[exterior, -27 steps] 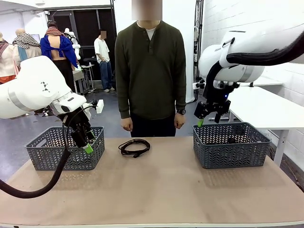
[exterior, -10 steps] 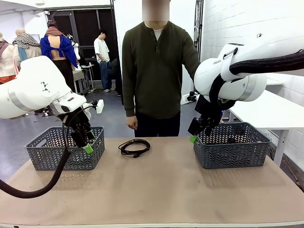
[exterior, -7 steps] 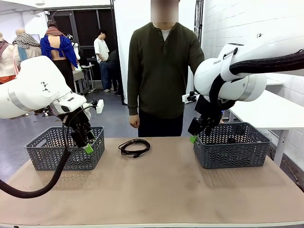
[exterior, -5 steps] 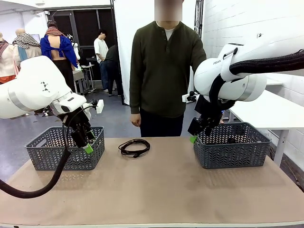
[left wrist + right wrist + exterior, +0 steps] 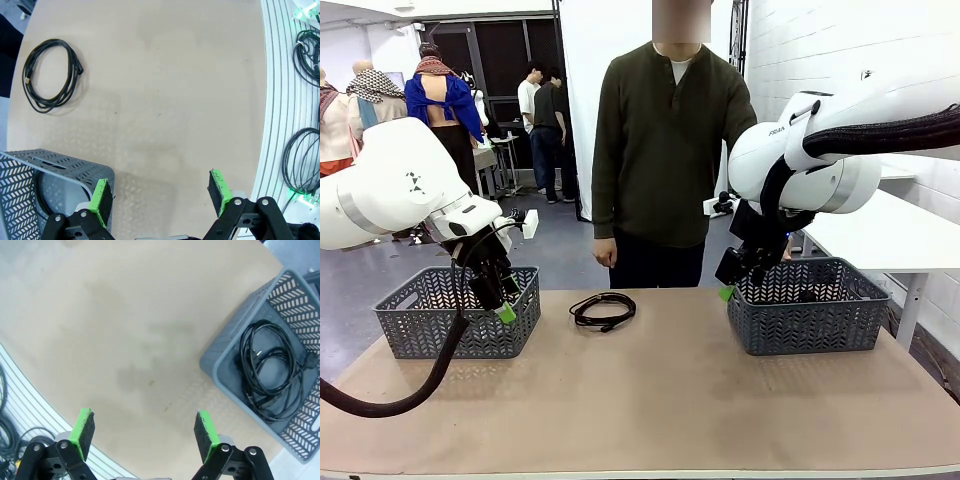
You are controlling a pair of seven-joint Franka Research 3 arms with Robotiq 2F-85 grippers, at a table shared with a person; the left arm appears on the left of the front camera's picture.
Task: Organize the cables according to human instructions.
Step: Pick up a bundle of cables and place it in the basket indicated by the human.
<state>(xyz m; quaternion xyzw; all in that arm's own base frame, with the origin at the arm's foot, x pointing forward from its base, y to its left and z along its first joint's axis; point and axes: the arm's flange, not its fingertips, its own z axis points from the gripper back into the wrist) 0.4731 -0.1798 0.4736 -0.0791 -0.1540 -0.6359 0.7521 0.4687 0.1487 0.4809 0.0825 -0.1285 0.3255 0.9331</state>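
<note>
One of the cables (image 5: 603, 311), a thin black coil, lies on the tan table between the two baskets; the left wrist view has this cable (image 5: 50, 75) at its upper left. Two more coiled cables (image 5: 270, 372) lie inside the right grey basket (image 5: 225, 352). My left gripper (image 5: 503, 308) hangs open at the near right corner of the left grey basket (image 5: 420, 325), and its open fingers (image 5: 160, 192) hold nothing. My right gripper (image 5: 728, 290) hovers open by the left wall of the right basket (image 5: 805, 320), its fingers (image 5: 144, 429) empty above bare table.
A person stands at the far side of the table, one hand (image 5: 605, 252) hanging above the table's far edge. A dark cord (image 5: 42, 197) curves inside the left basket (image 5: 60, 165). Past the table's near edge, loose cords (image 5: 302, 160) lie on a ribbed white surface.
The right arm came down and to the left, from above the right basket to its left wall, then stayed still. The person stepped slightly to the right. The left arm and the loose cable have not moved.
</note>
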